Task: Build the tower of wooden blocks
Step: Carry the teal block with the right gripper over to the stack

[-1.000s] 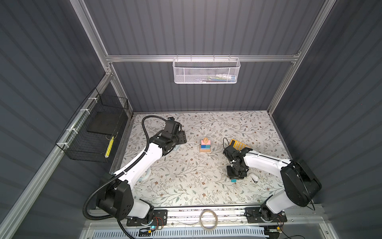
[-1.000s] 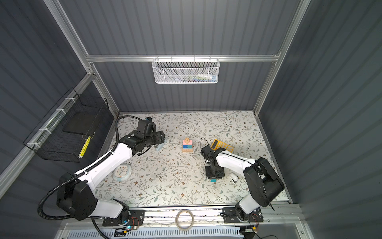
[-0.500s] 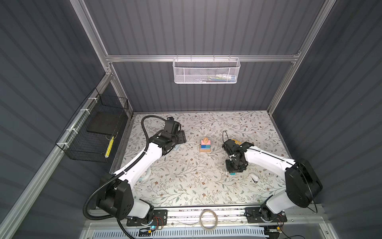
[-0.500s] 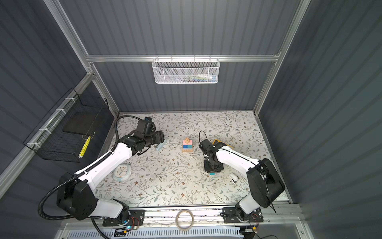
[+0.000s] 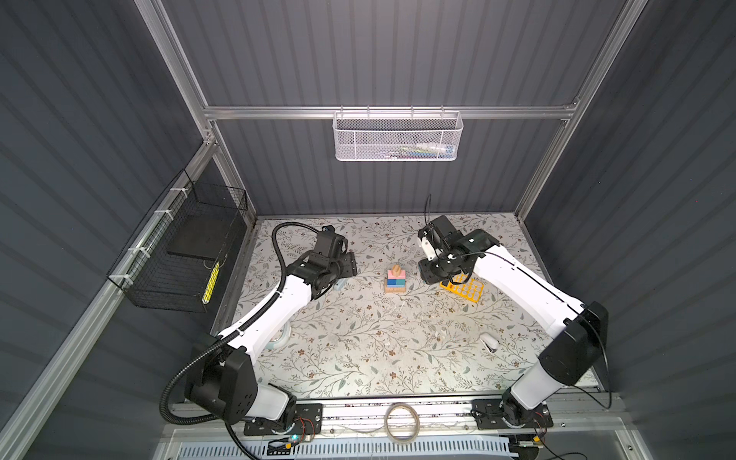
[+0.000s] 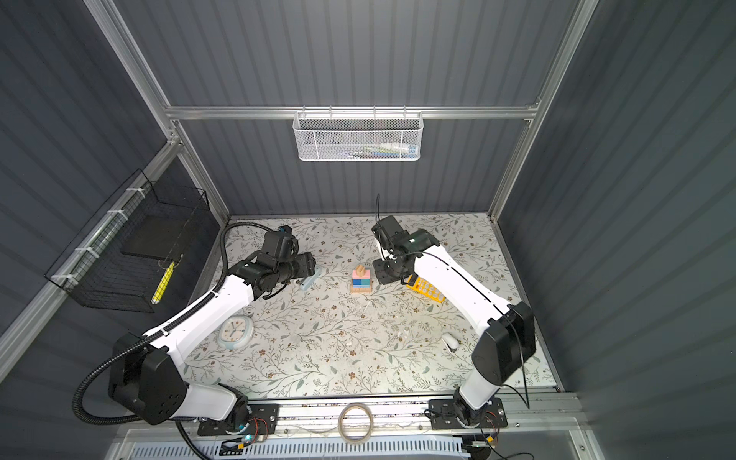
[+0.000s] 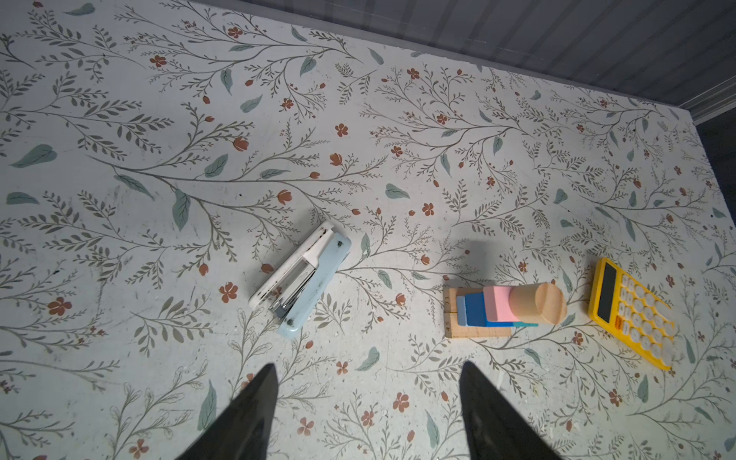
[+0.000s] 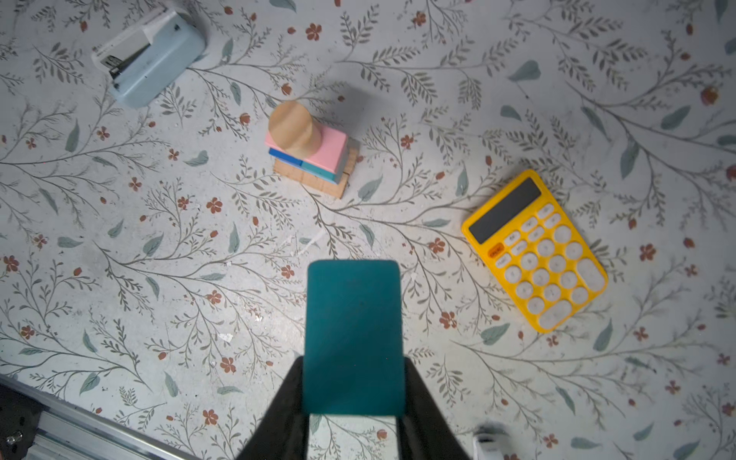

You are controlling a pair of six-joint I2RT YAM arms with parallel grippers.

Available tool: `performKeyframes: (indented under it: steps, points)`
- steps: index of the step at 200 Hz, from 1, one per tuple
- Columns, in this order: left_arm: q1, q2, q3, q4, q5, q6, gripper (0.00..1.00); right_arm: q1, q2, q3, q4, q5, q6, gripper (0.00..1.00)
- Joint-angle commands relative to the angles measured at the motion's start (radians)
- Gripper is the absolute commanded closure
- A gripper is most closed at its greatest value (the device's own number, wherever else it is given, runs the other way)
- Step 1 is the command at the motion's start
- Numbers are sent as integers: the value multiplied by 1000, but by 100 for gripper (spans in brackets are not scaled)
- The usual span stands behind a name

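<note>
The wood block tower (image 5: 395,280) (image 6: 361,278) stands mid-table: a tan base, blue and teal layers, a pink block and a tan cylinder (image 8: 294,128) on top. My right gripper (image 8: 353,358) is shut on a dark teal block (image 8: 353,318), held in the air. In both top views that gripper (image 5: 428,273) (image 6: 382,273) hangs just right of the tower. My left gripper (image 7: 368,364) is open with nothing between its fingers, and sits left of the tower (image 7: 502,310) in both top views (image 5: 350,265).
A yellow calculator (image 5: 464,287) (image 8: 533,251) lies right of the tower, under the right arm. A pale blue stapler (image 7: 304,275) (image 8: 151,55) lies left of it. A round clock (image 6: 235,331) rests under the left arm. A small white object (image 5: 489,342) sits front right.
My right gripper has risen and travelled from the front of the table back to just right of the tower, carrying the teal block. The left arm has stayed still.
</note>
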Motion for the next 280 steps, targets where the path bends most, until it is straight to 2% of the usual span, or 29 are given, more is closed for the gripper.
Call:
performKeyframes:
  steps: [1, 55, 107, 136, 197, 280]
  points:
    - [12, -35, -18, -5, 7, 29, 28, 1, 66, 99, -77, -30, -153, 100]
    - [20, -29, -17, -14, 9, 45, 28, 2, 176, 298, -79, -142, -341, 100]
    - [24, -40, -15, -37, -18, 67, 28, 1, 361, 562, -225, -131, -484, 100]
    - [26, -42, -9, -47, -25, 79, 28, 1, 429, 650, -272, -126, -543, 100]
    - [28, -21, 11, -66, -44, 88, 28, 2, 479, 684, -291, -133, -629, 100]
    - [29, -2, 29, -82, -49, 97, 28, 3, 546, 706, -322, -129, -642, 100]
